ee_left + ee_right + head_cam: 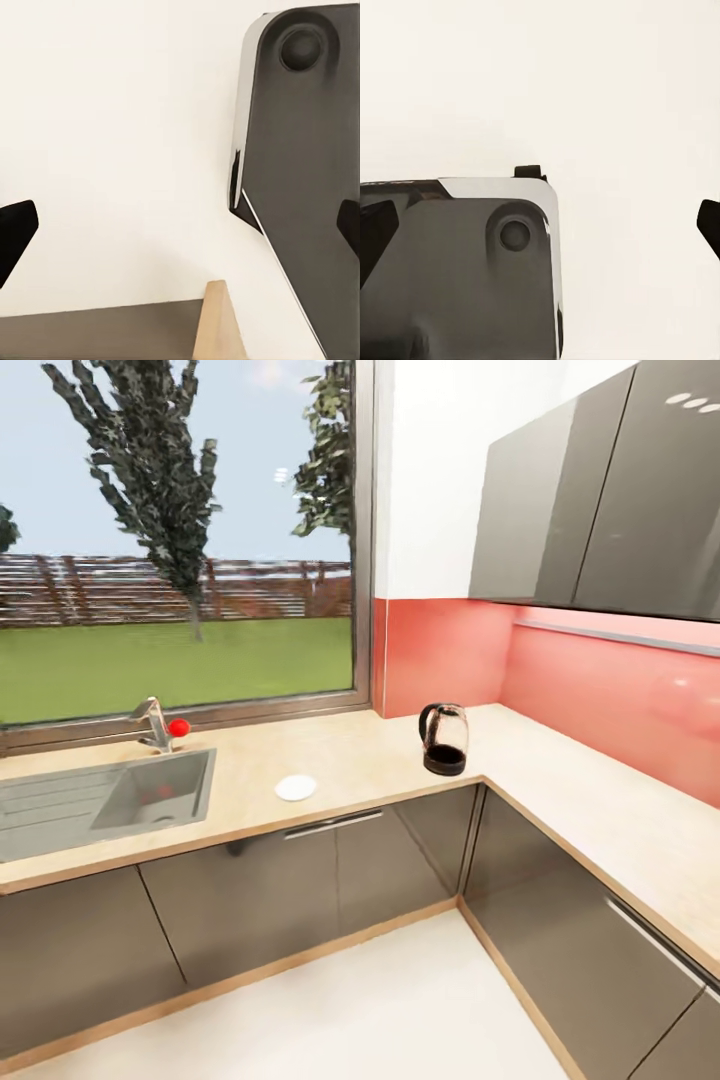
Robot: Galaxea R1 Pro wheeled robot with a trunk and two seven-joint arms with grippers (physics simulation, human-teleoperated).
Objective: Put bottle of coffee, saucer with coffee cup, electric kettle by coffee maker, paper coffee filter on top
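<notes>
In the head view the light tan kitchen countertop (560, 780) runs under the window and turns along the red wall. The glass electric kettle (444, 739) with its black base and handle stands near the inner corner. A flat round white saucer (295, 788) lies near the front edge, left of the kettle. In the left wrist view my left gripper (180, 229) is open over pale floor, its dark fingertips (15, 234) wide apart. My right gripper (540, 229) is open too, over the same pale floor. The coffee maker, bottle of coffee, kitchen shelf, filter and cup are out of view.
A steel sink (110, 796) with a tap (152, 722) sits at the counter's left under the window. Grey wall cabinets (600, 500) hang over the right run. Grey cabinet fronts (300, 880) stand below. A dark grey part of my body (300, 172) appears in both wrist views.
</notes>
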